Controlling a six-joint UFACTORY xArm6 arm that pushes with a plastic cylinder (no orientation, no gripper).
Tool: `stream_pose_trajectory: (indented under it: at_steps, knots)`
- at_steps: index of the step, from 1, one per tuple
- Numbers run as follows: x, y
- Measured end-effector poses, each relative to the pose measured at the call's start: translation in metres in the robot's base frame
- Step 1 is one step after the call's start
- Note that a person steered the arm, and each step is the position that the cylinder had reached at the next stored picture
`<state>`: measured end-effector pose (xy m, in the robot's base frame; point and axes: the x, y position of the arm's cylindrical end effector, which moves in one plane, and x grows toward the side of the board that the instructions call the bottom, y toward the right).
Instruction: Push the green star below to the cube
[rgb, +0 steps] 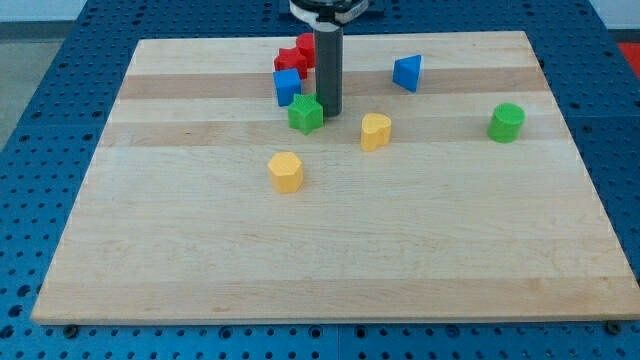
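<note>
Nearest you, a yellow hexagon block lies centre-left on the worktop. Upper centre, the blue cube sits just above-left of the green star; my tip touches the star's right side. You'll see no fingers here.

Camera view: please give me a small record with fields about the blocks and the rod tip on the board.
tip: my tip touches the right side of the green star
green star: just below the blue cube
blue cube: left of the rod
red blocks: above the cube, partly hidden by the rod
blue triangular block: upper right
yellow blocks: two, and
green cylinder: far right
</note>
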<state>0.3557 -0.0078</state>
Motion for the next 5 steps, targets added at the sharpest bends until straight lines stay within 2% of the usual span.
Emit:
stream_pose_trajectory:
  at_steps: [1, 3, 5]
  knots:
    - [0.007, -0.003]
    - [-0.023, -0.003]
    - [-0.011, -0.004]
